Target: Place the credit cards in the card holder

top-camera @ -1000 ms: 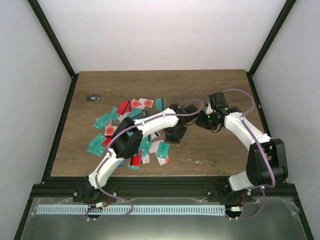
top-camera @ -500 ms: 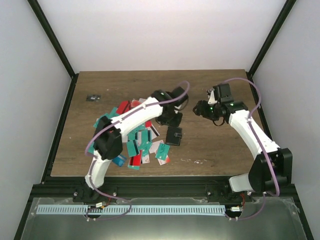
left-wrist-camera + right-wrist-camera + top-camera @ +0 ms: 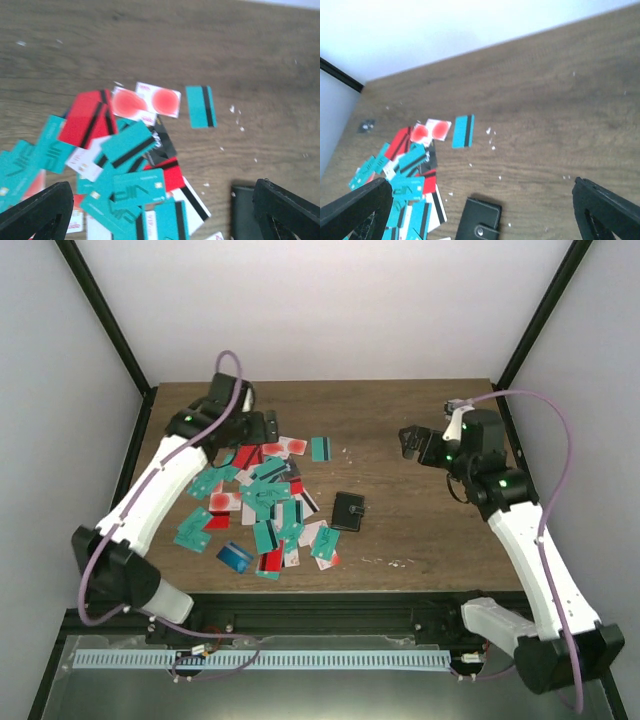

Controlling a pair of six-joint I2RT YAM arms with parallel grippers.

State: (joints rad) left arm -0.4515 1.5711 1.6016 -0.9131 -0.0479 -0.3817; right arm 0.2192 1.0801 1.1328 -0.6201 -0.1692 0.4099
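Credit cards: many thin rectangular cards (image 3: 262, 508) in teal, red, blue and white with a red circle are lying in a loose, overlapping heap on the left half of the brown wooden surface (image 3: 430, 530). One teal card with a black stripe (image 3: 320, 448) is lying alone just off the heap's far right edge.
Card holder: the small black folding card holder (image 3: 348, 511) is lying flat and folded shut on the surface, just beside the heap's right edge, with its snap tab pointing right.
Left gripper: the left gripper (image 3: 263, 427) is hovering above the far side of the heap, its black fingers (image 3: 35, 212) spread wide and grasping nothing.
Right gripper: the right gripper (image 3: 409, 441) is hanging over bare surface, well apart from the card holder. Its fingers (image 3: 607, 207) are released and wide apart, holding nothing.
Small object: a tiny dark grey object (image 3: 367, 126) is sitting near the far left corner, apart from the heap.
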